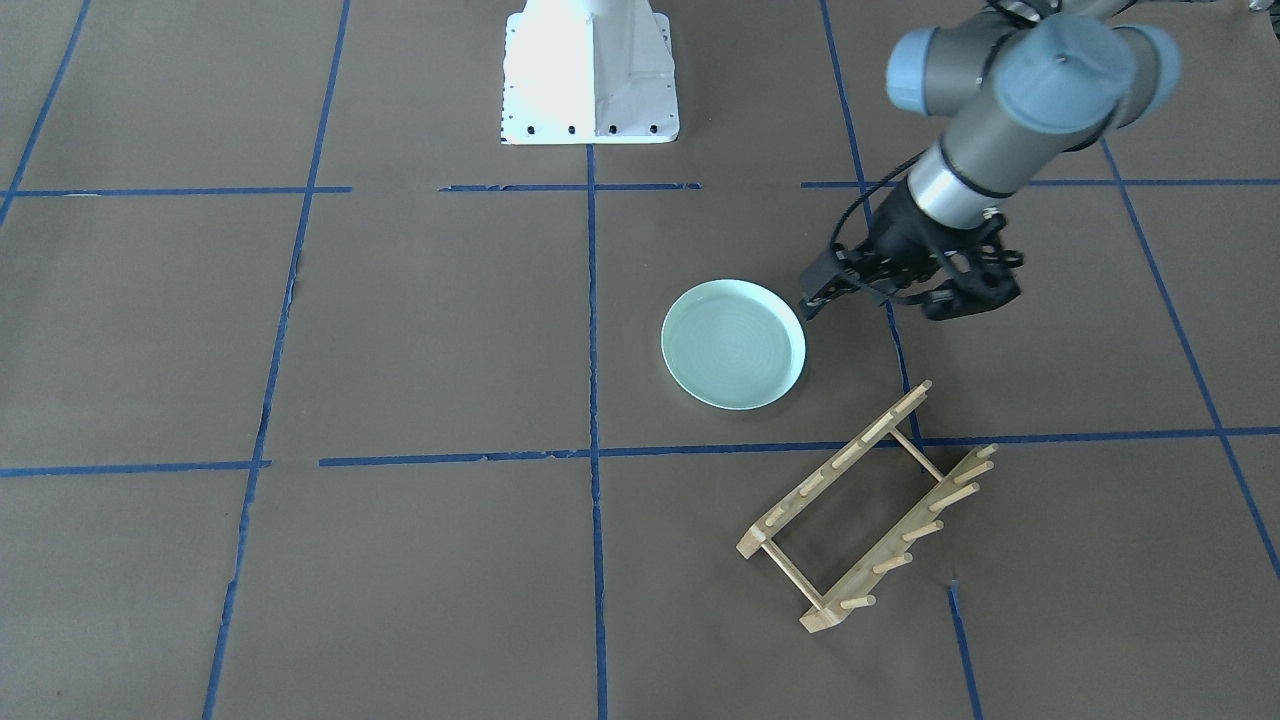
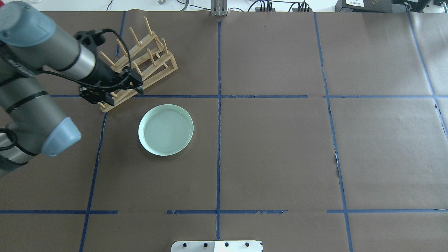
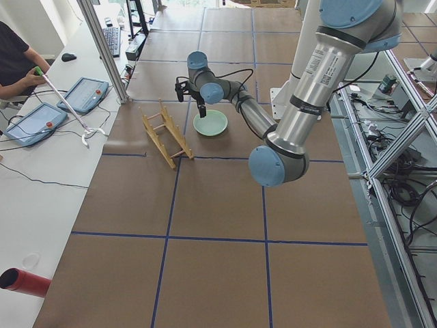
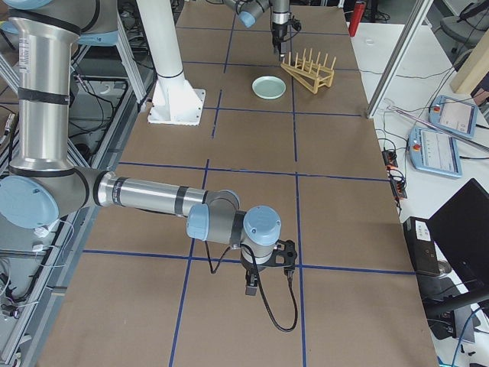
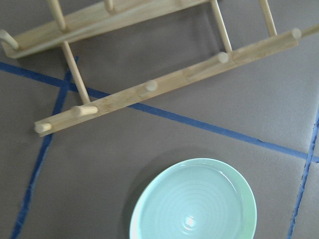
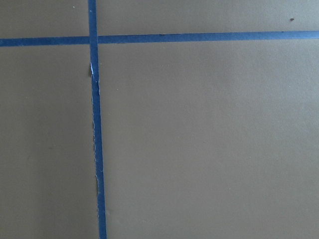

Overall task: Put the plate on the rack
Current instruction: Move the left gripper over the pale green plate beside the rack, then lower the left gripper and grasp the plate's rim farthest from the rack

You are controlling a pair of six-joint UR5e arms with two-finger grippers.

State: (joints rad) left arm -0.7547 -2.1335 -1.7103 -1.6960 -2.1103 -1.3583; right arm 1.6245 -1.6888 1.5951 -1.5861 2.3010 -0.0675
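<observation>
The pale mint-green plate (image 1: 733, 345) lies flat on the brown table, also seen in the overhead view (image 2: 165, 129) and at the bottom of the left wrist view (image 5: 194, 204). The wooden rack (image 1: 835, 468) stands just beyond it on the robot's left (image 2: 157, 75), empty, its pegged rail crossing the left wrist view (image 5: 164, 89). My left gripper (image 1: 895, 300) hovers open and empty between plate and rack (image 2: 115, 94), one finger close to the plate's rim. My right gripper (image 4: 263, 275) shows only in the exterior right view, low over bare table far from the plate; it is open and empty.
The white robot base (image 1: 590, 75) stands at the table's edge behind the plate. Blue tape lines grid the brown table. A side table with tablets (image 3: 34, 123) and an operator (image 3: 17, 65) lies beyond the rack's side.
</observation>
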